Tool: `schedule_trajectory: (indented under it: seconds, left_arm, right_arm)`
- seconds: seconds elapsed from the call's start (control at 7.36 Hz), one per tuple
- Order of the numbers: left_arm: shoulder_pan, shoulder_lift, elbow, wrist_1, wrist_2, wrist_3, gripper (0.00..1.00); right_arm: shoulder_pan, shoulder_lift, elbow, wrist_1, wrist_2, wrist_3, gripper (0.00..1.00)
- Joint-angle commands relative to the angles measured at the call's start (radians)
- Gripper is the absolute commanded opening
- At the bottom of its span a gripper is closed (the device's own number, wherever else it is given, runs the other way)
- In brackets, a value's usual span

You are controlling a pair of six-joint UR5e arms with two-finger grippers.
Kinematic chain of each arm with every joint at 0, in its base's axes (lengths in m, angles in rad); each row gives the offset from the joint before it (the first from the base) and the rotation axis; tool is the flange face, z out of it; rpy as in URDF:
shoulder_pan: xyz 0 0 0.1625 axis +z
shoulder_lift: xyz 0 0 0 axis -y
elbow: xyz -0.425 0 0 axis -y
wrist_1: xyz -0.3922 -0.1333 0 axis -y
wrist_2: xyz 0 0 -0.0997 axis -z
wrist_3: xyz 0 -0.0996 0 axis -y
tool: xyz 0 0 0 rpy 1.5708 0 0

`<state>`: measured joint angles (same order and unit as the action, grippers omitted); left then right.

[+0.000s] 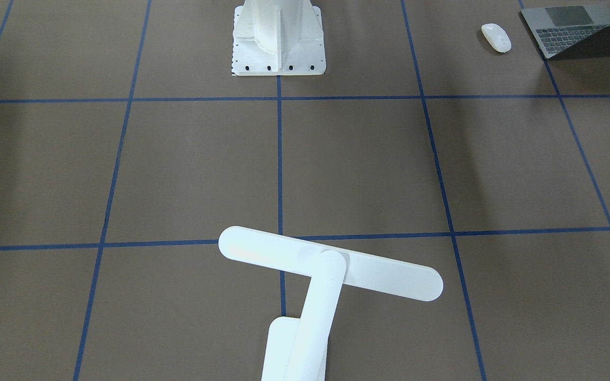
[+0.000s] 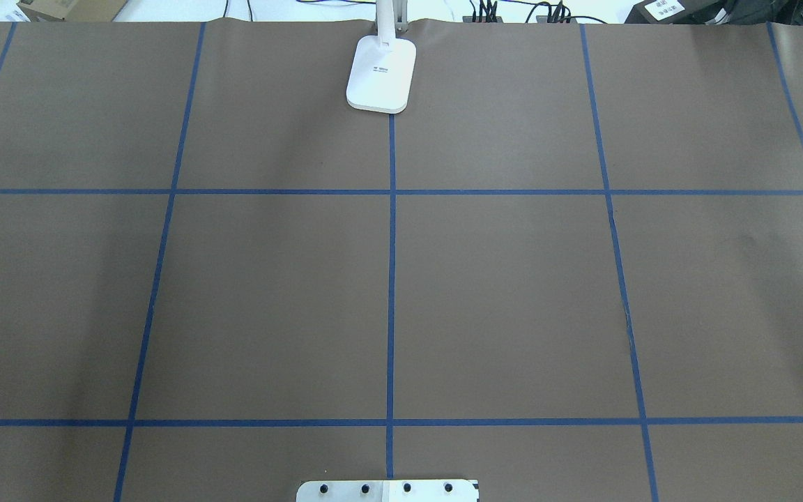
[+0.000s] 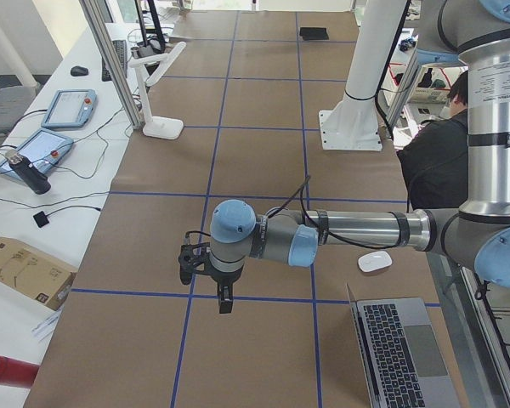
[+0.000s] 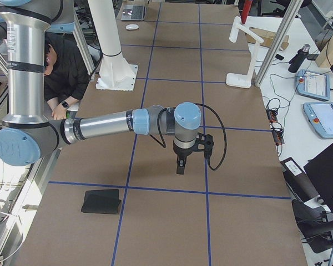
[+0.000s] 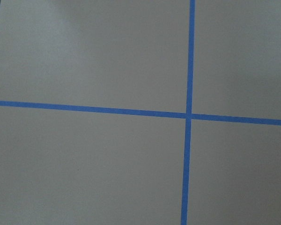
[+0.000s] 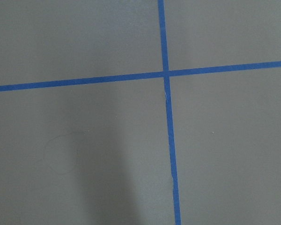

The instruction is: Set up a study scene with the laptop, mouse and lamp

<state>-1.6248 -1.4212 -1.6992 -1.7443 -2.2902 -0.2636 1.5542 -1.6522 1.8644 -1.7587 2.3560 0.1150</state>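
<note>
Legible markings are few. The blue joint cap (image 4: 15,147) at the elbow of the right arm (image 4: 100,126) carries a white logo that reads UR. The lamp (image 2: 380,73) has two short lines of grey print on its base, too small to read. The white label (image 3: 503,81) on the left arm (image 3: 357,228) and the sticker (image 2: 666,7) on a dark box (image 2: 642,15) cannot be read either.

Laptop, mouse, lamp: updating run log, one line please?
lamp far edge; mouse beside open laptop; left pincer, right pincer above table, both open
</note>
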Motion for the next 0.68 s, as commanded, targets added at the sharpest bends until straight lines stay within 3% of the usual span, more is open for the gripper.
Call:
schedule_trajectory:
  seconds: [0.0,0.27,0.54]
  left_arm:
    - [-0.094,0.077,-0.007,0.087,-0.002,-0.079,1.00]
    - [-0.257,0.196,-0.112,0.247,0.015,-0.132,1.00]
    - [-0.314,0.286,-0.154,0.253,0.084,-0.381,0.99]
  right_arm:
    - [0.000,-0.003,0.002,0.001,0.011,0.000,1.00]
    - [-0.002,-0.004,0.001,0.001,0.019,0.000,1.00]
    - [-0.002,-0.004,0.001,-0.002,0.084,0.003,1.00]
